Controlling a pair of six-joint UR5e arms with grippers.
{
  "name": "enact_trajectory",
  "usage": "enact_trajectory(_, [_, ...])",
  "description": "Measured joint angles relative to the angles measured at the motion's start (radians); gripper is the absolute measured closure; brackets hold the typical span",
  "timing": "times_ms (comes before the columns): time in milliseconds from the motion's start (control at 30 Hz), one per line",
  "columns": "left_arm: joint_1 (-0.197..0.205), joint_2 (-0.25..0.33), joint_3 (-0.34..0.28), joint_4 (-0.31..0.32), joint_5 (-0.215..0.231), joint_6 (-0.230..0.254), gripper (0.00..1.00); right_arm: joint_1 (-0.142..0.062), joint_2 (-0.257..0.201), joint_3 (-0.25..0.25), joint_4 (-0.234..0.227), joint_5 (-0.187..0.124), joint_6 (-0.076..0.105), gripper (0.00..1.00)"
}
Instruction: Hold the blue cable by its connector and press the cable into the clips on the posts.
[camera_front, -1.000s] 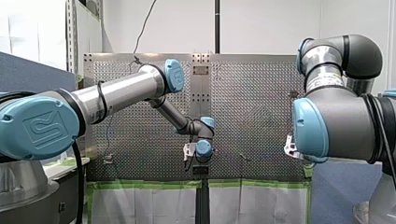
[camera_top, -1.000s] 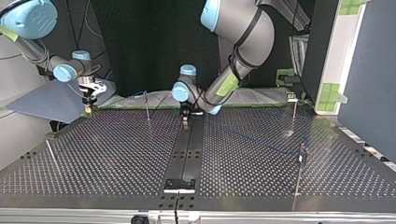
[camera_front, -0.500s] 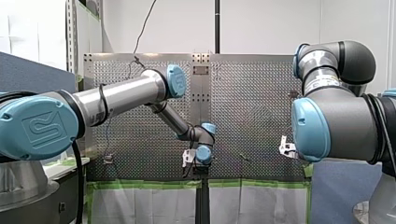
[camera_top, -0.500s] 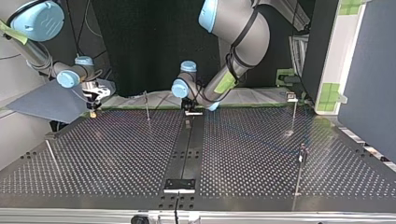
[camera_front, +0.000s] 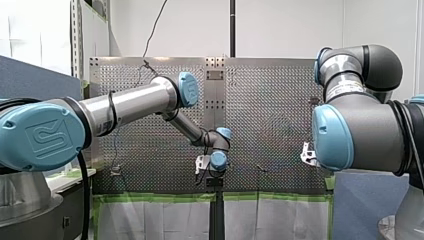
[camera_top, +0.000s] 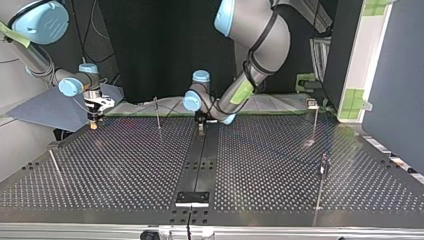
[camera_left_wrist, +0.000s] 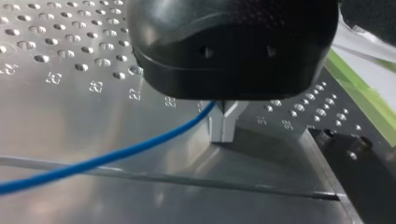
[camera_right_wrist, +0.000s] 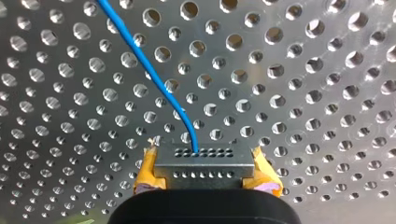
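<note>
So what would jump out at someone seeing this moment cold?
The blue cable stands out first: in the right wrist view it crosses the perforated table into a grey connector clamped between my right gripper's yellow pads. In the left wrist view my left gripper's metal fingers pinch that cable close to the table.

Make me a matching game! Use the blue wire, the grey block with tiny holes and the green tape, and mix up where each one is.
1. thin blue cable
2. grey metal connector block
3. green tape strip

a. along the perforated metal table's edge
b. clamped between my right gripper's yellow pads
c. running between my left gripper's metal fingers

Pairs: 1-c, 2-b, 3-a.
</note>
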Motion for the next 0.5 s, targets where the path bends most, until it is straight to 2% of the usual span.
enact_trajectory(100, [0.005,0.001,-0.023,0.003,-0.001,0.013,1.0,0.002,0.001,0.0,0.001,0.0,0.0,1.0])
enact_trajectory(267, [-0.01,0.002,-0.044,0.003,-0.001,0.052,1.0,0.004,0.002,0.0,0.004,-0.002,-0.001,1.0])
enact_trajectory(500, [-0.068,0.026,-0.098,0.029,0.009,0.118,1.0,0.005,0.003,0.0,0.007,-0.006,-0.001,1.0])
